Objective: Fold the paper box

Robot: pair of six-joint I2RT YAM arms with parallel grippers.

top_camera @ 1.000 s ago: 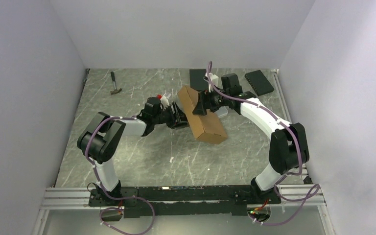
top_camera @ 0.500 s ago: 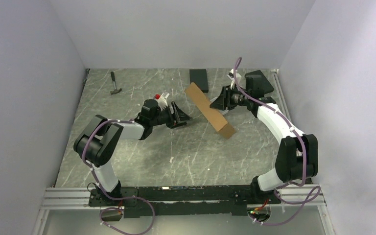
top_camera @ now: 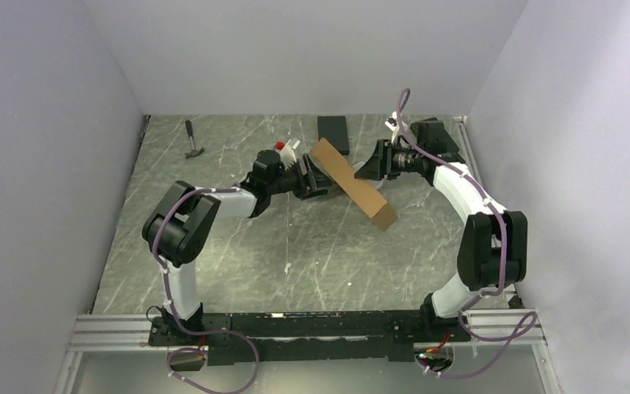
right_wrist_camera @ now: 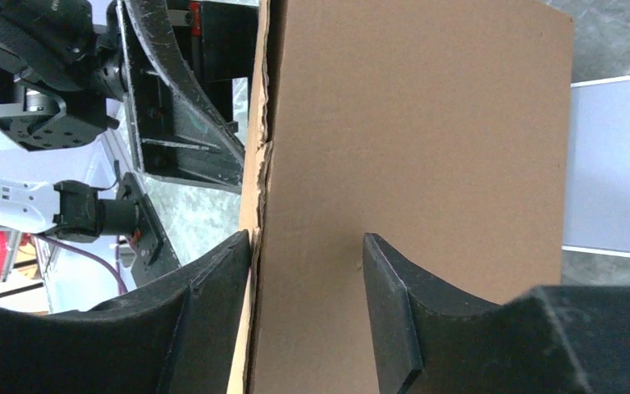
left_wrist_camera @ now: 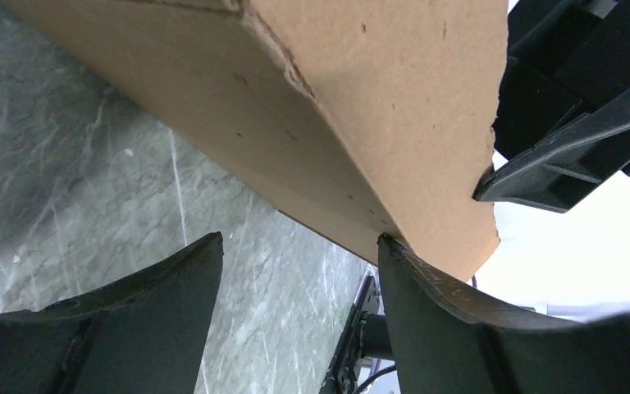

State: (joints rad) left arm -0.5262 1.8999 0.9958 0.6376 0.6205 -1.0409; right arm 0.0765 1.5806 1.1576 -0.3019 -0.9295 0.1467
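The paper box [top_camera: 353, 182] is a folded brown cardboard slab tilted on edge across the middle of the table, its low corner toward me. My left gripper [top_camera: 315, 182] is at its left side. In the left wrist view that gripper [left_wrist_camera: 299, 240] is open: the right fingertip [left_wrist_camera: 390, 246] touches the box's lower edge [left_wrist_camera: 336, 164], and table and a black robot part show in the gap. My right gripper [top_camera: 371, 170] is against the box's far right side. In the right wrist view it [right_wrist_camera: 305, 242] is open over the broad cardboard face [right_wrist_camera: 426, 123], with the left fingertip [right_wrist_camera: 238, 246] beside a flap edge.
A hammer [top_camera: 193, 141] lies at the back left. A black slab [top_camera: 333, 131] lies at the back, just behind the box. White walls close in the table on three sides. The arm bases sit on the rail at the near edge.
The box has turned up onto its edge and shifted right. The right arm pulled back to the right and its jaws narrowed. The left gripper moved up and right to the box, jaws wider.
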